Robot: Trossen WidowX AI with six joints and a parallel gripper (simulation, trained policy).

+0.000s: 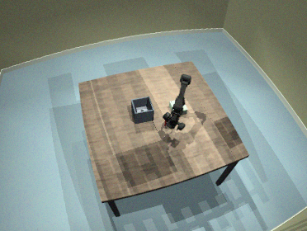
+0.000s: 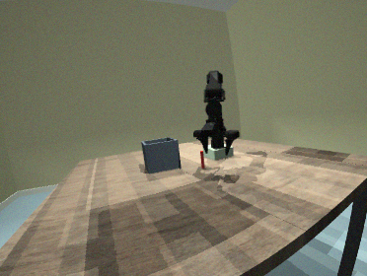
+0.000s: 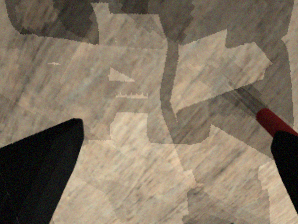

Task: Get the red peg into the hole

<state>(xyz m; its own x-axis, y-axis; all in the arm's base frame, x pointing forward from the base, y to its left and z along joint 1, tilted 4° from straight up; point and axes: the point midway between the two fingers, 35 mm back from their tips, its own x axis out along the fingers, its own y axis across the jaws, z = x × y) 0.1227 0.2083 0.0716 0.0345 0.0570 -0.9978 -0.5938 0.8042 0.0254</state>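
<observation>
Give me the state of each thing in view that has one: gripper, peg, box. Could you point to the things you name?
gripper (image 1: 174,123) (image 2: 216,150) (image 3: 179,134): open, nothing between its fingers
red peg (image 1: 166,123) (image 2: 202,160) (image 3: 272,121): upright on the table (image 1: 136,165) (image 2: 163,222) (image 3: 135,165), outside the box
box (image 1: 143,115) (image 2: 162,157): upright, open at the top

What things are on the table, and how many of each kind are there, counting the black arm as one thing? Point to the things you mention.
Open box (image 1: 138,115) (image 2: 162,157): 1
Red peg (image 1: 166,123) (image 2: 202,160) (image 3: 276,121): 1
Pale green block (image 1: 184,110) (image 2: 220,155): 1
Black arm (image 1: 181,92) (image 2: 214,109): 1
Total: 4
</observation>
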